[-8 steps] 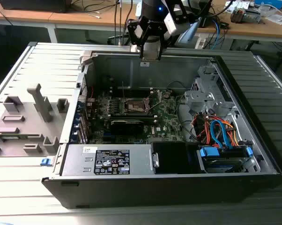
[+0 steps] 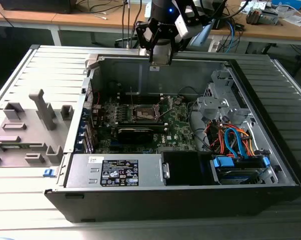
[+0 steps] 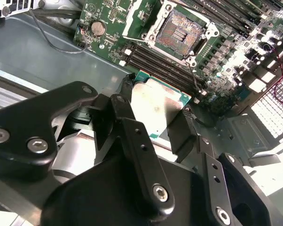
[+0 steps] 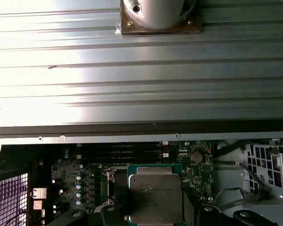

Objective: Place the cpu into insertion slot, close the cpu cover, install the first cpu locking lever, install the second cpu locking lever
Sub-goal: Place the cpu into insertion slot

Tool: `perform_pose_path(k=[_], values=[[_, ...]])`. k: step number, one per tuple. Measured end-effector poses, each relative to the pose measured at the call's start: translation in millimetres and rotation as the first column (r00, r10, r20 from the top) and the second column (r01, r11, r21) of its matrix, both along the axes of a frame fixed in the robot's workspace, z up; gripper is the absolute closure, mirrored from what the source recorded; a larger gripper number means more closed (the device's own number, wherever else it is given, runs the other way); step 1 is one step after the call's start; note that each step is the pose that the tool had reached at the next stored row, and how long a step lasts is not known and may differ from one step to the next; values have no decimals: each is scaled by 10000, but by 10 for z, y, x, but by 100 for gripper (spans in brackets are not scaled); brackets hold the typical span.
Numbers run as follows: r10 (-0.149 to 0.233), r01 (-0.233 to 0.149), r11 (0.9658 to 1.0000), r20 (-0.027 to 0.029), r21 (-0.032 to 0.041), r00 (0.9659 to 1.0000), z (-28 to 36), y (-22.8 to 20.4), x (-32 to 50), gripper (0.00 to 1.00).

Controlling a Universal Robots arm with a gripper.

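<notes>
1. Exterior view: the hand (image 2: 159, 50) hangs over the far wall of the open case (image 2: 270, 165), which lies on the ribbed bench (image 2: 20, 60). The slot (image 2: 143, 113) sits mid-board, lower than the hand and well apart from it. The way down looks open from above. The case walls ring the board, and a cable bundle (image 2: 230, 140) crowds the exterior view's right.

2. Second wrist view: the hand (image 3: 151, 117) is clamped on the cpu (image 3: 155, 106), its fingers (image 3: 125, 117) pinching two opposite edges with the metal top facing the camera. The cpu is in the air, apart from the slot (image 3: 179, 30), whose brownish-gold pin field lies bare. A silver frame, probably the cover (image 3: 134, 21), stands swung up at one side of the slot. I judge the cpu to be light, stiff and thin, with a smooth top that could slip. Edges are the right hold, since its underside and the slot's pins would damage easily.

3. First wrist view: the cpu (image 4: 155, 197) sits level in the hand (image 4: 154, 211) above the board (image 4: 80, 181), with the bench (image 4: 132, 84) beyond the case wall. Room around the slot looks tight, so the cpu would need to go down square.
</notes>
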State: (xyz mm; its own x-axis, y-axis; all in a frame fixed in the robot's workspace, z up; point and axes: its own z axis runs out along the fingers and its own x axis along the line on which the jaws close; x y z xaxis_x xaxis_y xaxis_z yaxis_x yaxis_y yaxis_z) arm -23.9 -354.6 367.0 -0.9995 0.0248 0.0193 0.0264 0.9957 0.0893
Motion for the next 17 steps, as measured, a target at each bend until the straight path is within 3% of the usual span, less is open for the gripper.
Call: perform_pose_path(k=[2, 17], values=[[0, 0, 10000, 0, 0, 10000, -89, 0, 0, 45], [0, 0, 10000, 0, 0, 10000, -111, -6, -18, 45]])
